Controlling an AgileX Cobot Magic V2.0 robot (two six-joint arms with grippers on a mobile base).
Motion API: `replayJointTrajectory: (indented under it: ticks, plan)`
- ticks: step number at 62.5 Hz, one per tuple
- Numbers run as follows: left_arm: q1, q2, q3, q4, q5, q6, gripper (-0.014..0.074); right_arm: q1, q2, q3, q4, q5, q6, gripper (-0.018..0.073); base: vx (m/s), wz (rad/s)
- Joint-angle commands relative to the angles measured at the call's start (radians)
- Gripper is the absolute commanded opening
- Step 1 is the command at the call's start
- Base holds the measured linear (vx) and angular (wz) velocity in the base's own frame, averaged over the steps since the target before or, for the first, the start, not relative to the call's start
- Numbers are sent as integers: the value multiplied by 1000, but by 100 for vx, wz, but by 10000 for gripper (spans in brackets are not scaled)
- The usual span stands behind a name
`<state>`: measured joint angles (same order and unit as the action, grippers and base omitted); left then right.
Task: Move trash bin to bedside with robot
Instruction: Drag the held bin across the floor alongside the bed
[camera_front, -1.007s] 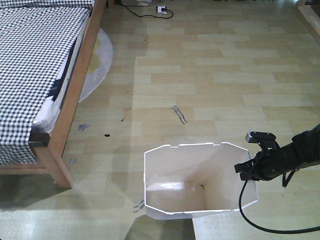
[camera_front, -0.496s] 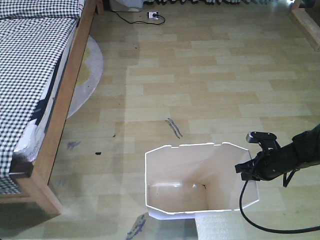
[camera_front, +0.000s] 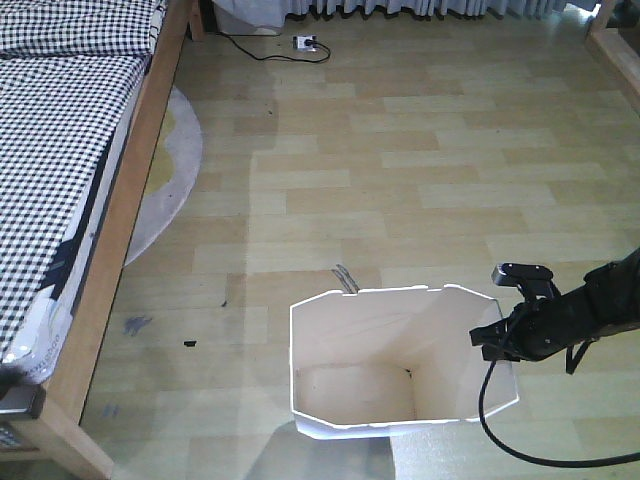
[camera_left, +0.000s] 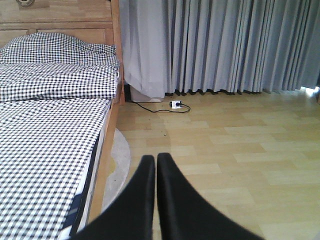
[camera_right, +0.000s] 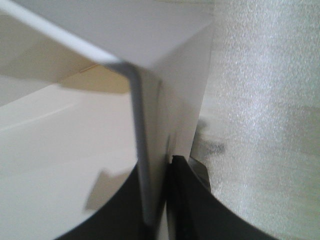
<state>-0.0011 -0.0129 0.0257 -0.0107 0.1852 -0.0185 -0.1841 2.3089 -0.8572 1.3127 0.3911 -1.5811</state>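
The black left gripper (camera_left: 156, 172) has its fingers pressed together, while the black right arm (camera_front: 600, 305), black cable looping beneath it, holds its black right gripper (camera_front: 494, 340) clamped astride the white plastic trash bin (camera_front: 350, 325) wall.

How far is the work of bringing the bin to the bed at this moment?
Done: the right gripper is shut on the right wall of the trash bin, one finger on each side. In hand: the bin is held, apart from the bed. Left: cross the floor to the bed frame.
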Motion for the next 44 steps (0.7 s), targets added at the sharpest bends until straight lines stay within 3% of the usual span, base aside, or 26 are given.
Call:
replayJointTrajectory:
  ticks: [1, 44]
  plan:
    - [-2, -14, 19, -8, -78, -6, -6, -5, -77, -15, 43, 181, -2, -5, 25, 2]
    - [-2, -14, 19, -8, -78, -6, -6, -5, -77, -15, 43, 182, -2, -5, 24, -1]
